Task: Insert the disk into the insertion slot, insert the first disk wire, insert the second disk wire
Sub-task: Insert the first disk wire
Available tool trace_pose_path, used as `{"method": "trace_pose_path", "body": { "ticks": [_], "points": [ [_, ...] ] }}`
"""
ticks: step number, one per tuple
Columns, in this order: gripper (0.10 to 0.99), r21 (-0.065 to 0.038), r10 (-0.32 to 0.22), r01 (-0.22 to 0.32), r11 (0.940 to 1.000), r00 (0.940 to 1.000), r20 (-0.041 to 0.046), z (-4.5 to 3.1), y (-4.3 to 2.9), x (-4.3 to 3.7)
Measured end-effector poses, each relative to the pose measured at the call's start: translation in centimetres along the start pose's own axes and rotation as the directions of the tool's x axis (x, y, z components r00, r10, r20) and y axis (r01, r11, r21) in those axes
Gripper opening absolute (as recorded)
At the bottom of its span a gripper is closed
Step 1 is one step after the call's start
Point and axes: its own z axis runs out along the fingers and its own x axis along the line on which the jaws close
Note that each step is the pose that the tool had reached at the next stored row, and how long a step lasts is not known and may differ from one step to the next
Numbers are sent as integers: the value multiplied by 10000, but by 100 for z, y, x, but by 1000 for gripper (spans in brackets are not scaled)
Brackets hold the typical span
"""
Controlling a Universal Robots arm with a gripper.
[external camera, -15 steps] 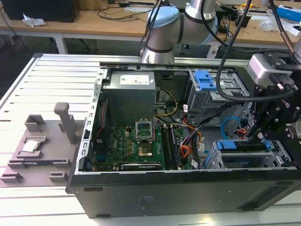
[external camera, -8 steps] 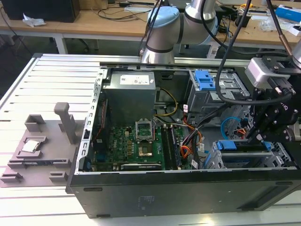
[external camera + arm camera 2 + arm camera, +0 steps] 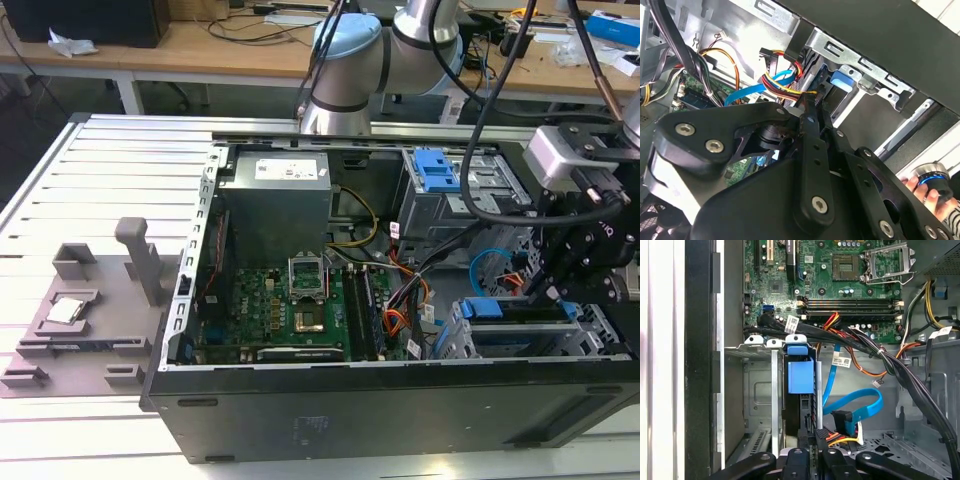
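The disk sat home in the slot; end effector pinched tight on a wire plug at its rear. Looked like the first-wire step, alignment everything.

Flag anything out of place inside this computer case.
The blue data cable loops free beside the disk in the insertion slot. Its black connector hangs loose, apparently unplugged. The processor socket stands open.

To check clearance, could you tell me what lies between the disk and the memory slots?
A black cable bundle crosses between disk and memory slots, in the first wrist view.
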Motion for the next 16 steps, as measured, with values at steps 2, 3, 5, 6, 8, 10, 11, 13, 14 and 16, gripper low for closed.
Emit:
{"method": "trace_pose_path", "body": {
  "ticks": [2, 3, 5, 6, 8, 10, 11, 13, 14, 16],
  "points": [
    [165, 0, 0, 0, 10000, 10000, 4, 2, 0, 0],
    [165, 0, 0, 0, 10000, 10000, 4, 3, 0, 0],
    [173, -1, -1, 1, 10000, 10000, 24, 12, 0, -1],
    [173, -1, -1, 1, 10000, 10000, 21, 11, 0, 0],
    [239, 0, 0, 0, 10000, 10000, 6, 5, 0, 0],
    [239, 0, 0, 0, 10000, 10000, 4, -4, 0, 0],
    [239, 0, 1, -1, 10000, 10000, 5, -31, 2, 0],
    [239, 0, 0, 0, 10000, 10000, 7, -92, 4, -1],
    [239, -1, 0, 0, 10000, 10000, 6, -207, 10, -2],
    [239, 0, 1, -1, 10000, 10000, 6, -353, 17, -8]
  ]
}}
